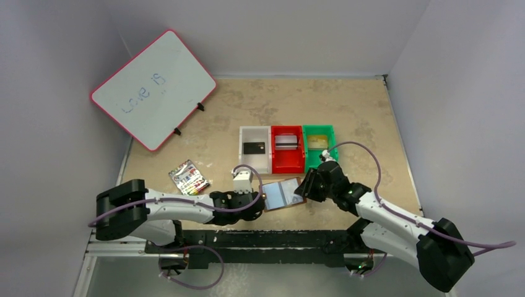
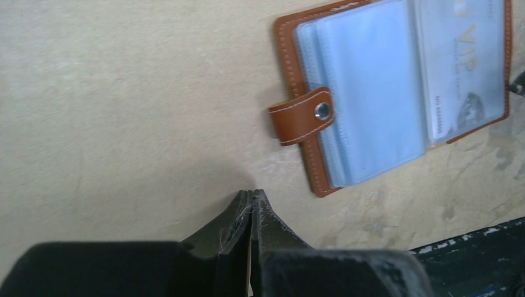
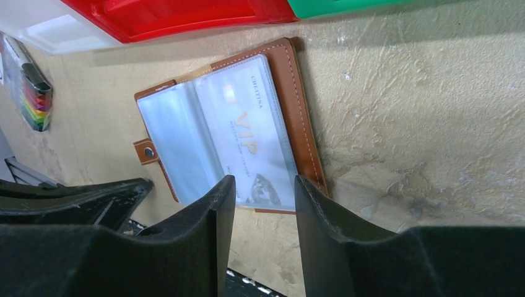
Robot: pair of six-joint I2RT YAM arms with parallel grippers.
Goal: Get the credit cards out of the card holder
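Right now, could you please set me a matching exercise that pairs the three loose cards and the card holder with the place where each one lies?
Things:
1. black card
2. silvery grey card
3. gold-tan card
4. card holder

Places:
A. in the green bin
B. lying open on the table, on the near side of the bins
C. in the white bin
D. in the red bin

Pairs: 1-C, 2-D, 3-A, 4-B.
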